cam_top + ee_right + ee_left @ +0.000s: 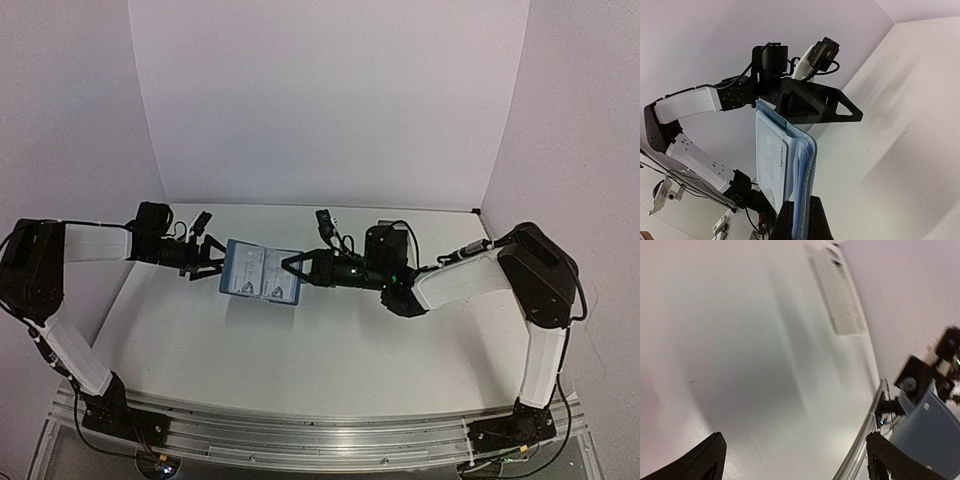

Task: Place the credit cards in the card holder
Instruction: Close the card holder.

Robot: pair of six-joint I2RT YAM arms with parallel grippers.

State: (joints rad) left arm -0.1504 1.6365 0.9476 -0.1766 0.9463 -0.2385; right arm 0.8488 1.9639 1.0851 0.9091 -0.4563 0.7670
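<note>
The card holder (260,273), a blue wallet, hangs unfolded above the table's middle with its pale inside facing up. My right gripper (298,268) is shut on its right edge; in the right wrist view the fingers (790,222) pinch the blue cover (807,165) edge-on. A pale printed credit card (772,167) sits in an inner pocket. My left gripper (207,256) stands open just beyond the wallet's left edge. In the left wrist view nothing lies between its fingers (707,460), and the wallet (932,432) shows outside the right one.
A long white tray (837,290) lies on the white table near the back wall. The metal rail (860,445) along the table's near edge and the arm bases (105,410) are in view.
</note>
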